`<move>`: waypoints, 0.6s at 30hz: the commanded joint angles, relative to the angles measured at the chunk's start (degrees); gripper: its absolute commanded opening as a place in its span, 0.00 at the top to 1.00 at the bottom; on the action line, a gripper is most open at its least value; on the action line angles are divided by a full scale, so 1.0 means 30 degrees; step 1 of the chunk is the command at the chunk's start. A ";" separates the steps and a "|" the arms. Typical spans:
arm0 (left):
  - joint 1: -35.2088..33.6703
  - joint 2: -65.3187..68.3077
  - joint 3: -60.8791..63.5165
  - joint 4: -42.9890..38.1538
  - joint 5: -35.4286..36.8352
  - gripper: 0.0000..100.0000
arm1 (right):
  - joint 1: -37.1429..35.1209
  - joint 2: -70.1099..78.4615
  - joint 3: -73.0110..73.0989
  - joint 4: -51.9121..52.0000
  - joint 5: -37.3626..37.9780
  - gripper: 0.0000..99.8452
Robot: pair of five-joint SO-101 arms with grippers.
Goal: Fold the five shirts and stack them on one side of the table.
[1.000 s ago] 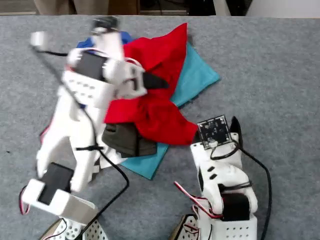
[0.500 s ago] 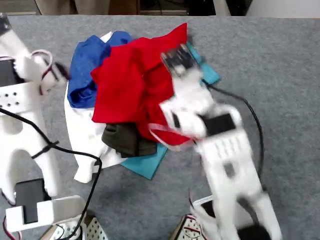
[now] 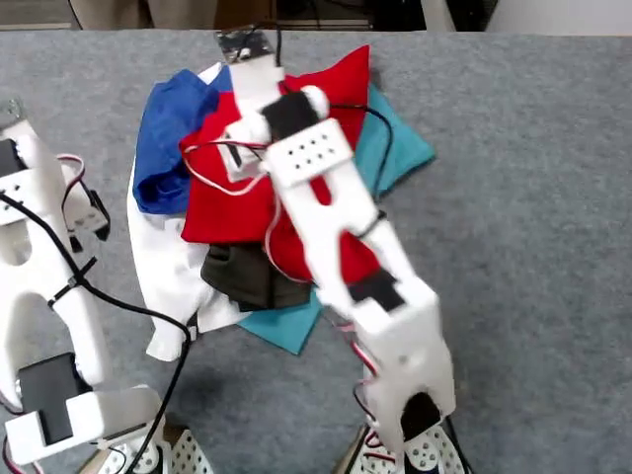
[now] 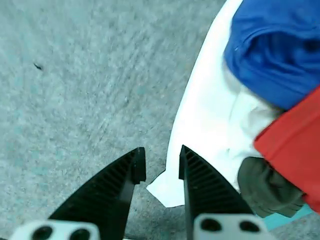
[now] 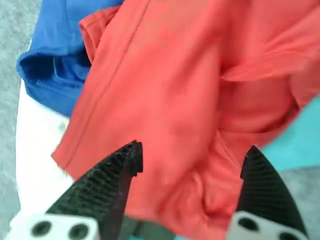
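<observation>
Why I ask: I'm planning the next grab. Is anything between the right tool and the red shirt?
Nothing visible does. The right tool hangs open directly over the red shirt, whose top surface lies bare beneath it.

We've got soft, matt cloth in the red shirt (image 3: 212, 212); the blue shirt (image 3: 168, 128) and white shirt (image 3: 168, 267) beside it, same matt cloth. Under it the table (image 3: 533, 197) looks rough, felt-like. Over it, the right arm (image 3: 331, 212): smooth white plastic, black ribbed jaws.

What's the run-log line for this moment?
right gripper open over red shirt | left gripper part shut beside white shirt | pile unfolded
</observation>
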 commanded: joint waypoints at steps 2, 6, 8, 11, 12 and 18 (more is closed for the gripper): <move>-0.0059 -0.0777 0.1201 -0.0821 0.0000 0.88 | -0.0249 0.5172 -0.6579 0.1172 -0.0264 0.68; -0.0147 -0.0747 0.1524 -0.1055 0.0029 0.88 | 0.0073 0.8718 -1.0740 0.2755 -0.0176 0.68; -0.0147 -0.0747 0.1670 -0.1172 0.0029 0.88 | 0.0190 0.9714 -1.2762 0.3546 -0.0147 0.72; -0.0059 -0.0747 0.1788 -0.1172 0.0029 0.88 | 0.0571 1.0564 -1.4842 0.3722 0.0469 0.85; -0.0029 -0.0747 0.1788 -0.1172 0.0029 0.88 | 0.0689 1.0681 -1.5253 0.3722 0.0967 0.91; -0.0029 -0.0747 0.1788 -0.1172 0.0029 0.88 | 0.1480 1.0212 -1.5253 0.3780 0.2110 1.00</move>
